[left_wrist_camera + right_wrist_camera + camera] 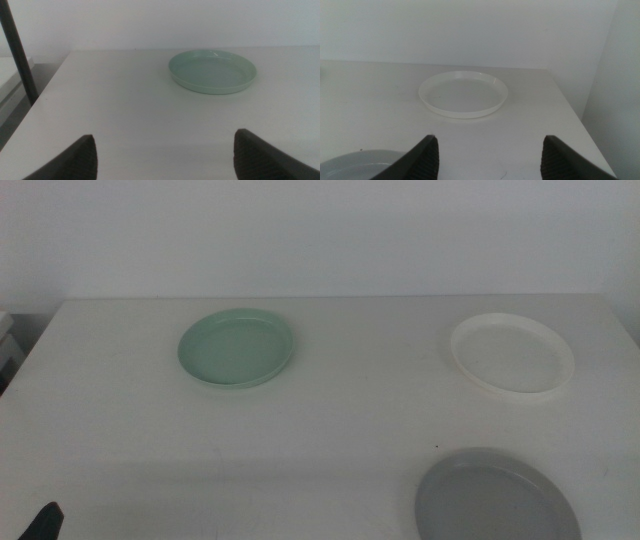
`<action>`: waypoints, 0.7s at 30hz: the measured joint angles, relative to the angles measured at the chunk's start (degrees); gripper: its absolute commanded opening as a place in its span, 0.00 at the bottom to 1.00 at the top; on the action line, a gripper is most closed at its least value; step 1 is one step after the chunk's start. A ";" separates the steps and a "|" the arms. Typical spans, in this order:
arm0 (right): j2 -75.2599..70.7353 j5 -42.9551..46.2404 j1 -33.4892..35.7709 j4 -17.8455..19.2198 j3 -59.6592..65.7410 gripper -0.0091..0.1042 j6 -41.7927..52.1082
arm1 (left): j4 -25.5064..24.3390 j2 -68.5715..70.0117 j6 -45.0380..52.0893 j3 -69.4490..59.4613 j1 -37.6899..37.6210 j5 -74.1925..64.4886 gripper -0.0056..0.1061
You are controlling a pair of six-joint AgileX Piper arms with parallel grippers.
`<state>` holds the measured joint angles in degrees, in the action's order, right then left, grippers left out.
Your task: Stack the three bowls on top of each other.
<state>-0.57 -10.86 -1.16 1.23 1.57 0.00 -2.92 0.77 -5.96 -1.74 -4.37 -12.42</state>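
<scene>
Bowls for the stacking job lie singly on the white desk (pixel 330 430), none yet on another. Nearest the camera in the middle view, the grey bowl (pixel 497 498) sits at the front right, partly cut off by the picture's bottom edge; its rim also shows in the right wrist view. At the bottom left corner, a dark tip of the left hand (pixel 42 523) waits raised, well apart from every dish. Its wrist view shows the left hand's jaws spread wide with nothing between them, facing the mint green bowl (pixel 213 71). The right hand (pixel 490 155) is out of the middle view; its jaws stand half open and empty too, with the grey rim just beside one jaw and the white bowl (pixel 463 93) ahead. Farther back, the mint green bowl lies left of centre and the white bowl (pixel 512 355) far right, well apart from each other.

All three look stiff, smooth and shallow, likely light but slick and possibly breakable if dropped. The low upright rim seems the only hold: one jaw inside, one outside, at the near edge, then a level lift so the dish does not tip.
</scene>
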 measured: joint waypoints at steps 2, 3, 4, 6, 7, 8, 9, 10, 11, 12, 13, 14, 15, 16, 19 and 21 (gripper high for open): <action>0.00 0.00 0.00 0.38 0.00 0.54 0.00 | 0.00 0.00 0.00 -0.02 0.00 0.00 0.98; 0.00 0.00 0.00 0.44 0.00 0.54 0.00 | 0.00 0.00 0.00 -0.02 0.00 0.00 0.98; 0.00 -0.25 0.00 0.44 0.00 0.54 0.00 | 0.00 0.00 0.00 -0.02 0.00 0.00 0.98; 0.00 -2.70 0.00 0.29 -1.16 0.54 0.00 | 0.00 0.00 0.00 -0.02 0.00 0.00 0.98; 0.00 -4.17 0.00 0.08 -2.41 0.54 0.00 | 0.00 0.00 0.00 -0.02 0.00 0.00 0.98; 0.00 -5.22 0.00 -0.10 -3.64 0.54 -0.39 | 0.00 0.00 0.00 -0.02 0.00 0.00 0.98; 0.37 -6.42 0.00 -0.23 -5.38 0.54 -0.50 | 0.00 0.00 0.00 -0.02 0.00 0.00 0.98; 1.14 -7.75 0.00 -0.22 -7.24 0.54 -0.63 | 0.00 0.00 0.00 -0.02 0.00 0.00 0.98; 1.99 -8.76 0.00 -0.22 -9.13 0.54 -0.63 | 0.00 0.00 0.00 -0.02 0.00 0.00 0.98; 3.29 -10.17 0.00 -0.22 -10.99 0.54 -0.70 | 0.00 0.00 0.00 -0.02 0.00 0.00 0.98; 4.82 -11.73 0.00 -0.22 -12.84 0.54 -0.75 | 0.00 0.00 0.00 -0.02 0.00 0.00 0.98; 6.53 -13.33 0.00 -0.30 -14.34 0.54 -0.81 | 0.00 0.00 0.00 -0.02 0.00 0.00 0.98; 8.40 -15.17 0.00 -0.55 -16.21 0.54 -0.81 | 0.00 0.00 0.00 -0.02 0.00 0.00 0.98; 10.44 -17.18 0.00 -0.88 -18.15 0.54 -0.81 | 0.00 0.00 0.00 -0.02 0.00 0.00 0.98; 16.51 -23.26 0.00 -1.56 -23.94 0.54 -0.81 | 0.00 0.00 0.00 -0.02 0.00 0.00 0.98; 20.46 -27.13 0.00 -1.56 -28.47 0.54 -0.81 | 0.00 0.00 0.00 -0.02 0.00 0.00 0.98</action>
<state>19.89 -37.98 -1.16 -0.34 -26.90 -0.81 -2.92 0.77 -5.96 -1.76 -4.37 -12.42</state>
